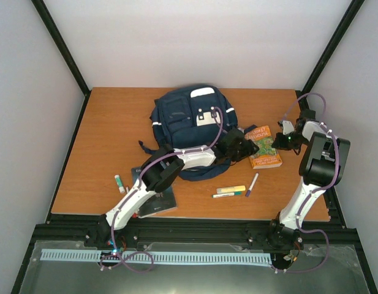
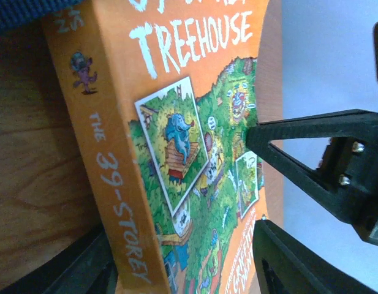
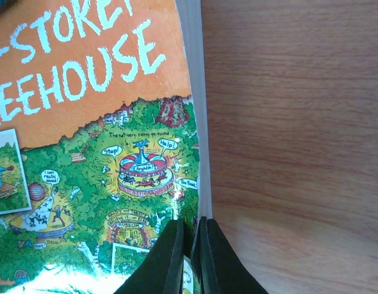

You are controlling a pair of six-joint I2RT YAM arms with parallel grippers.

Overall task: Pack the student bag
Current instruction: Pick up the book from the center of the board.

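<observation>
While the bag (image 1: 189, 116) is lying near the middle of the table's (image 1: 103, 122) far edge, we are straddling the orange book (image 1: 264, 147) with our left gripper (image 2: 184, 245) apart. Our right gripper (image 3: 190, 229) is sitting closed at the book's page edge.

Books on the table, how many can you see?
2. An orange book lies right of the backpack; a dark book lies nearer the front, partly under the left arm. Others may be hidden in the backpack.
</observation>
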